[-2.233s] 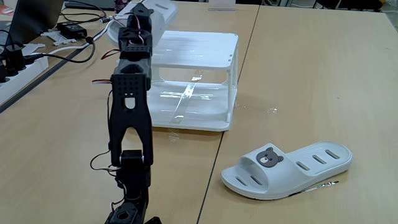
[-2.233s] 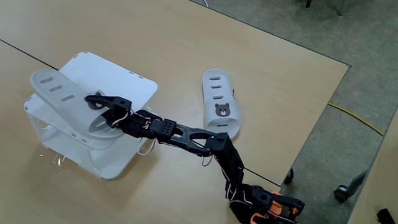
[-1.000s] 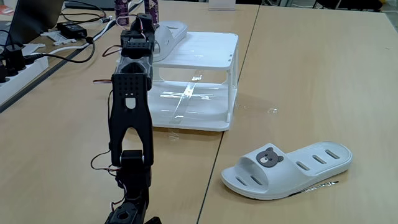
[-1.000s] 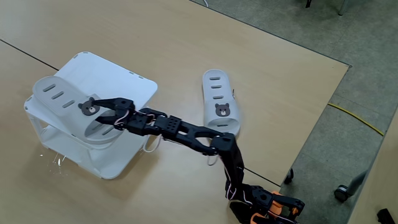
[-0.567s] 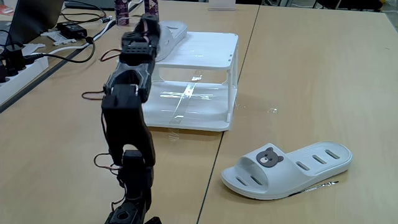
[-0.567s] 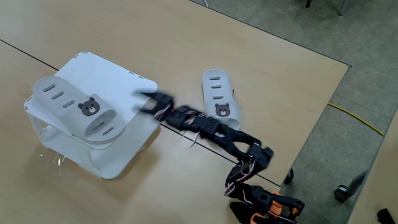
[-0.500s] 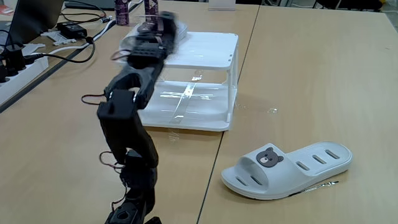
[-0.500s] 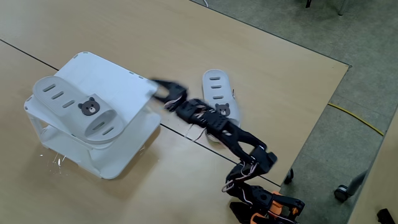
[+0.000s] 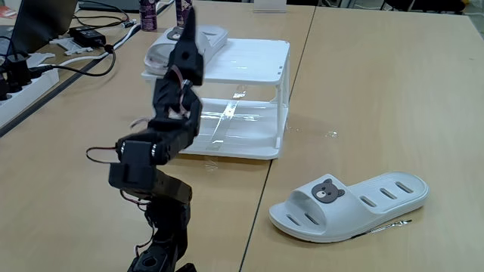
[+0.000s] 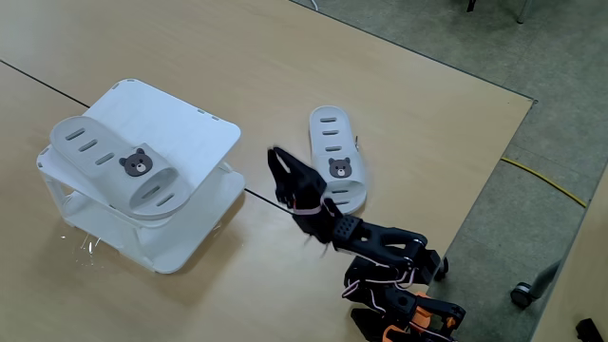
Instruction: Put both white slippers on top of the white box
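The gripper (image 10: 277,160), finger gap indiscernible, hangs just beside the tabletop slipper (image 10: 335,169), whose long axis runs left to right as seen from the arm's base.

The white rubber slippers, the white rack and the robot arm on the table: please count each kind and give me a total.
White rubber slippers with a bear badge: 2, one on the rack, one on the table
White plastic two-tier rack: 1
Black robot arm: 1
Total: 4

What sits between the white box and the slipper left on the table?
In a fixed view, the hand hangs over bare tabletop between the white box and that slipper.
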`<state>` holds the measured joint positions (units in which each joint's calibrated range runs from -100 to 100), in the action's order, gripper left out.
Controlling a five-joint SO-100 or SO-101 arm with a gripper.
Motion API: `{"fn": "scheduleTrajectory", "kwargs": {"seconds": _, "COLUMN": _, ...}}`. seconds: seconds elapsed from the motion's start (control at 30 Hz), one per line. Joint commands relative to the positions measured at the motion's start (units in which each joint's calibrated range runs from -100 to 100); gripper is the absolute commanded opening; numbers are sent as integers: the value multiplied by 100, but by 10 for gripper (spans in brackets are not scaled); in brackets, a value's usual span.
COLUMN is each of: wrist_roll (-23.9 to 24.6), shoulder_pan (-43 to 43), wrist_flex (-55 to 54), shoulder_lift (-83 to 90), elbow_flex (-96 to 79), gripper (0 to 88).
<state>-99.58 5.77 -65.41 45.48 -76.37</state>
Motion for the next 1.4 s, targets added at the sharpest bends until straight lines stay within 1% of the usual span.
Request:
{"fn": "scheduleTrajectory", "kwargs": {"seconds": 0.0, "wrist_roll": -42, "shoulder_pan": 262, "wrist_flex": -1078, "shoulder_lift": 630, "elbow_flex": -938, "gripper": 8}}
{"fn": "scheduleTrajectory", "kwargs": {"seconds": 0.1, "wrist_roll": -42, "shoulder_pan": 213, "wrist_flex": -1242, "shoulder_lift": 1160, "elbow_flex": -2137, "gripper": 8}}
{"fn": "scheduleTrajectory", "kwargs": {"seconds": 0.17, "wrist_roll": -42, "shoulder_pan": -1, "wrist_flex": -1181, "shoulder_lift": 1001, "elbow_flex": -2273, "gripper": 8}}
{"fn": "scheduleTrajectory", "kwargs": {"seconds": 0.33, "wrist_roll": -42, "shoulder_pan": -355, "wrist_flex": -1233, "shoulder_lift": -893, "elbow_flex": -2237, "gripper": 8}}
{"fn": "scheduleTrajectory", "kwargs": {"seconds": 0.47, "wrist_roll": -42, "shoulder_pan": -1095, "wrist_flex": -1233, "shoulder_lift": -2584, "elbow_flex": -2228, "gripper": 8}}
{"fn": "scheduleTrajectory", "kwargs": {"seconds": 0.63, "wrist_roll": -42, "shoulder_pan": -1843, "wrist_flex": -1242, "shoulder_lift": -4065, "elbow_flex": -2255, "gripper": 8}}
{"fn": "scheduleTrajectory", "kwargs": {"seconds": 0.9, "wrist_roll": -42, "shoulder_pan": -3578, "wrist_flex": -1250, "shoulder_lift": -4839, "elbow_flex": -2309, "gripper": 8}}
{"fn": "scheduleTrajectory", "kwargs": {"seconds": 0.97, "wrist_roll": -42, "shoulder_pan": -3833, "wrist_flex": -1250, "shoulder_lift": -4999, "elbow_flex": -2300, "gripper": 8}}
{"fn": "scheduleTrajectory", "kwargs": {"seconds": 1.13, "wrist_roll": -42, "shoulder_pan": -4121, "wrist_flex": -1250, "shoulder_lift": -5226, "elbow_flex": -2255, "gripper": 8}}
{"fn": "scheduleTrajectory", "kwargs": {"seconds": 1.23, "wrist_roll": -42, "shoulder_pan": -4154, "wrist_flex": -1276, "shoulder_lift": -5453, "elbow_flex": -2210, "gripper": 10}}
{"fn": "scheduleTrajectory", "kwargs": {"seconds": 1.3, "wrist_roll": -42, "shoulder_pan": -4121, "wrist_flex": -1552, "shoulder_lift": -5537, "elbow_flex": -2110, "gripper": 14}}
{"fn": "scheduleTrajectory", "kwargs": {"seconds": 1.33, "wrist_roll": -42, "shoulder_pan": -4113, "wrist_flex": -1656, "shoulder_lift": -5571, "elbow_flex": -2038, "gripper": 37}}
{"fn": "scheduleTrajectory", "kwargs": {"seconds": 1.37, "wrist_roll": -42, "shoulder_pan": -4113, "wrist_flex": -1725, "shoulder_lift": -5596, "elbow_flex": -1939, "gripper": 83}}
